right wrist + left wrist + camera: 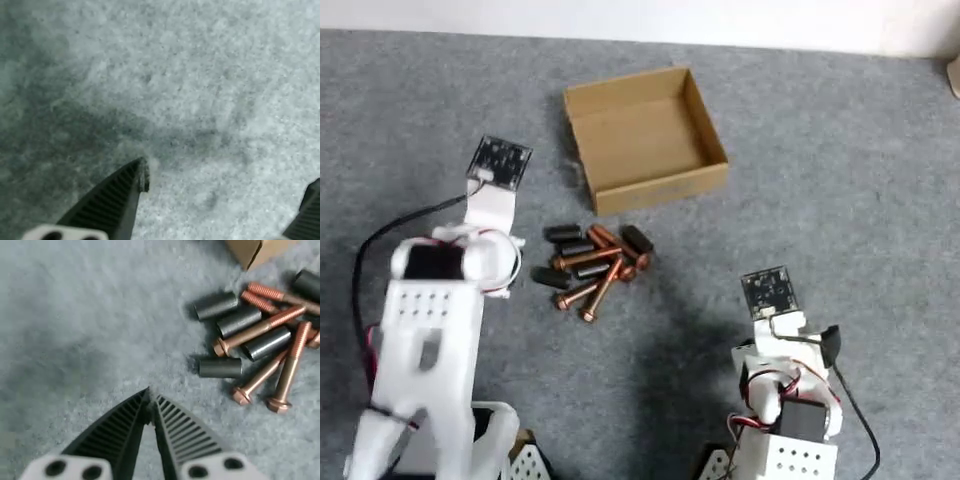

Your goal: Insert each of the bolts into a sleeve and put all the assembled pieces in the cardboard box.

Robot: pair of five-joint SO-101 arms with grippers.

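Left hand (151, 407) clenched, empty, near bolts (290, 365) and sleeves (220, 367) piled by cardboard box (665, 185), likely for short carry; right hand (225, 192) released.

you are looking at bolts (260, 329) gleaming as glossy coppery metal | sleeves (216, 305) are showing smooth dark grey metal, dull sheen | cardboard box (660, 190) is reading matt brown | table cover (840, 150) is looking like rough fuzzy grey cloth | left gripper (151, 407) fingers (117, 437) are showing ribbed matt black plastic | arm shell (425, 330) is showing smooth white plastic
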